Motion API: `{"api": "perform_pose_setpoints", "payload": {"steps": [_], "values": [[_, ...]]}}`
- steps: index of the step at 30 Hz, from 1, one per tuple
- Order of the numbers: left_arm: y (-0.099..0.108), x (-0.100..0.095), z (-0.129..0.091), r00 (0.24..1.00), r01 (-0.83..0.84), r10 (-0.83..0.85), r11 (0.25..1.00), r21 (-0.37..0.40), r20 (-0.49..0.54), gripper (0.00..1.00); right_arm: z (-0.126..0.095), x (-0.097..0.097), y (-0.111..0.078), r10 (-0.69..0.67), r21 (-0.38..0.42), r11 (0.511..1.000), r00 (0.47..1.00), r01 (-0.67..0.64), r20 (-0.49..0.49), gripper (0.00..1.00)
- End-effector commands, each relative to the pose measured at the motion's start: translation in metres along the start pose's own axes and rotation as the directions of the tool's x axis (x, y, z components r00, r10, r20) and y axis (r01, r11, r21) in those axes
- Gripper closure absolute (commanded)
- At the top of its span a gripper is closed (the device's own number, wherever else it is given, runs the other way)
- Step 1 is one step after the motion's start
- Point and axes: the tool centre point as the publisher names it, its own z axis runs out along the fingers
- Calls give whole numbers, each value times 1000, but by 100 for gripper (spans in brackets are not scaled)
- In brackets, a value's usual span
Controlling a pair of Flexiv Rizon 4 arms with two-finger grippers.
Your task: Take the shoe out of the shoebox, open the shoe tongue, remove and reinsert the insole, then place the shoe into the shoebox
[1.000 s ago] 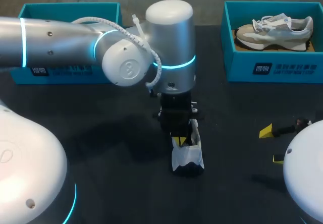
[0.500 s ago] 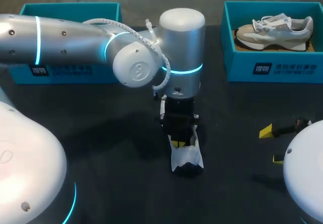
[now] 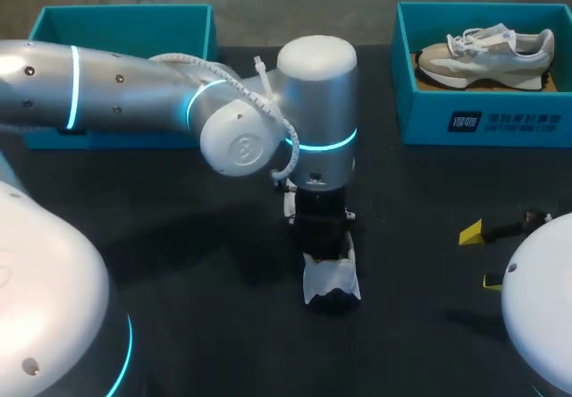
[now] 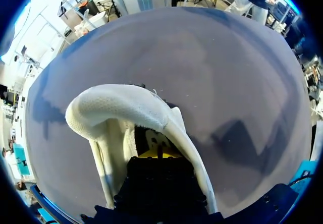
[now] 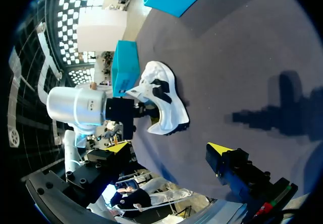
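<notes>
A white shoe (image 3: 332,282) stands on the dark table near the middle, heel toward me. My left arm comes in from the left and points straight down into it. My left gripper (image 3: 325,252) is inside the shoe's opening. In the left wrist view its yellow tips (image 4: 159,152) are shut together, deep behind the padded white collar of the shoe (image 4: 118,108); nothing shows between them. My right gripper (image 3: 483,256) hovers open at the table's right side, well apart from the shoe. The right wrist view shows the shoe (image 5: 169,110) ahead of my open right gripper (image 5: 169,148).
A teal shoebox (image 3: 487,122) at the back right holds a second, beige and white shoe (image 3: 487,53). Another teal shoebox (image 3: 125,20) stands at the back left, partly behind my left arm. Bare dark table (image 3: 429,325) lies between the shoe and my right gripper.
My left arm shifted slightly right, then lowered. Its yellow tips, visible above the shoe's opening earlier, have sunk inside the shoe. The right gripper stayed put.
</notes>
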Motion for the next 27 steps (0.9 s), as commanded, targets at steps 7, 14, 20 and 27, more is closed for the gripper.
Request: {"api": "perform_pose_setpoints", "payload": {"steps": [7,14,20,27], "values": [[-2,-5,-28,999,21,-20,1000,-14,45,100,-1,1,-3,0,-4,1000,1000,0,3,0],[-4,-3,-63,997,78,-78,997,3,2,100,-1,1,-3,0,-4,1000,1000,0,3,0],[-10,0,-62,993,110,-108,993,36,-54,100,-1,1,-3,0,-4,1000,1000,0,3,0],[-15,2,-45,988,124,-118,990,63,-99,100,-1,1,-3,0,-4,1000,1000,0,3,0]]}}
